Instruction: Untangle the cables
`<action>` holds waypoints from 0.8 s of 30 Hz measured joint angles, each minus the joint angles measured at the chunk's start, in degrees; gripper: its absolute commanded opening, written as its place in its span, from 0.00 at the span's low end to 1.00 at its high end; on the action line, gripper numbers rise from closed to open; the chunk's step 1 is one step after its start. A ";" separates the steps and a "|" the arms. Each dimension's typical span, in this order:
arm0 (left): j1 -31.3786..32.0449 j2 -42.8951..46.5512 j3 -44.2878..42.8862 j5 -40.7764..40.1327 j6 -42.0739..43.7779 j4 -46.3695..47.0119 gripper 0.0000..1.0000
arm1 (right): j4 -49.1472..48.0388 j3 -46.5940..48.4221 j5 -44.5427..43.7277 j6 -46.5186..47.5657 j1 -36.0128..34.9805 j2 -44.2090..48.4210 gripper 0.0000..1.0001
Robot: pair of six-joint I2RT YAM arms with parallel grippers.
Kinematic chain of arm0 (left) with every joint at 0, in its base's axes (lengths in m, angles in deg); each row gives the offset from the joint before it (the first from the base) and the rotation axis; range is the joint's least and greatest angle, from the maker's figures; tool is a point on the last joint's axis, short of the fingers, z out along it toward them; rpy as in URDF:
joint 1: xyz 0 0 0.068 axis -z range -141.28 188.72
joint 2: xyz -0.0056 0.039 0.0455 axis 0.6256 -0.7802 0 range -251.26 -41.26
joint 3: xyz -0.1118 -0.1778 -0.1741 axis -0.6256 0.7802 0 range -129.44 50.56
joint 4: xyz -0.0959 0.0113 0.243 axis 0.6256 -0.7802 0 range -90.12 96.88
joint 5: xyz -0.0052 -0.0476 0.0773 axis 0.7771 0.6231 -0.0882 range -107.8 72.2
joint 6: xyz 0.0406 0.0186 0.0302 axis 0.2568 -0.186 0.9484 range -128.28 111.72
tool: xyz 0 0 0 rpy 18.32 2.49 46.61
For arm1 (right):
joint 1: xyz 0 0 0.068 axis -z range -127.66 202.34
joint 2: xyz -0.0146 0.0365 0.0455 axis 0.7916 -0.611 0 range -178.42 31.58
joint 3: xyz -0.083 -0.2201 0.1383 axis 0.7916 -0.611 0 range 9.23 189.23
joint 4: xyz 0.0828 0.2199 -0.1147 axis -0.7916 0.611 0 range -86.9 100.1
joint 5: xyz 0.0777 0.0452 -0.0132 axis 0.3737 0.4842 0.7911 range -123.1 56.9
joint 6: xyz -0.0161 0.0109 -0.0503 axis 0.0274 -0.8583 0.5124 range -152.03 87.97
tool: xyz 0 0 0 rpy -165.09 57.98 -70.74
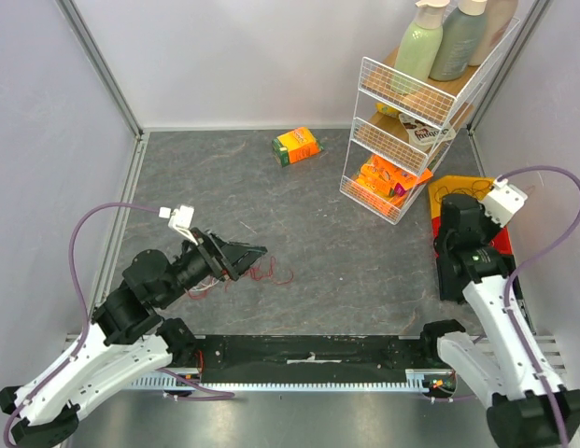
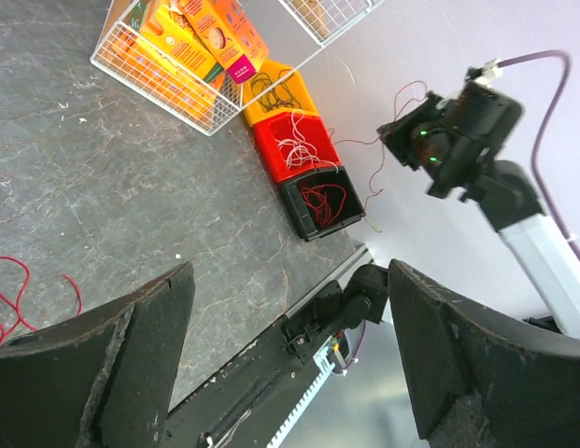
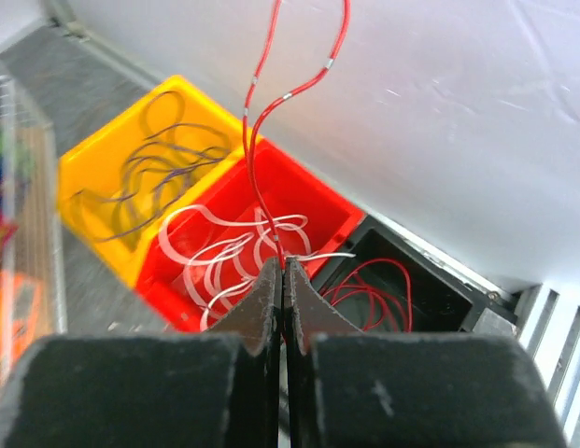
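Right wrist view: right pincer clenched on a thin red cable over the bins, likely light, limp, best pinched mid-strand; left pincer released, second red cable beside it on the tabletop.

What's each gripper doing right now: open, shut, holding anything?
Left gripper: open, holding nothing.
Right gripper: closed on a red cable.
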 measured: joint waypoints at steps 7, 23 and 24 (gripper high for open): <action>0.00 2.56 0.00 0.15 0.02 -2.25 0.90 | -15.47 -13.92 4.00 3.41 18.60 2.71 0.00; 0.00 2.38 0.00 0.20 0.02 -3.04 0.90 | -3.96 -7.10 5.35 -8.17 29.05 -13.51 0.00; 0.02 2.14 0.00 0.20 0.02 -3.02 0.90 | -4.44 -6.86 6.84 -7.48 29.05 -14.03 0.00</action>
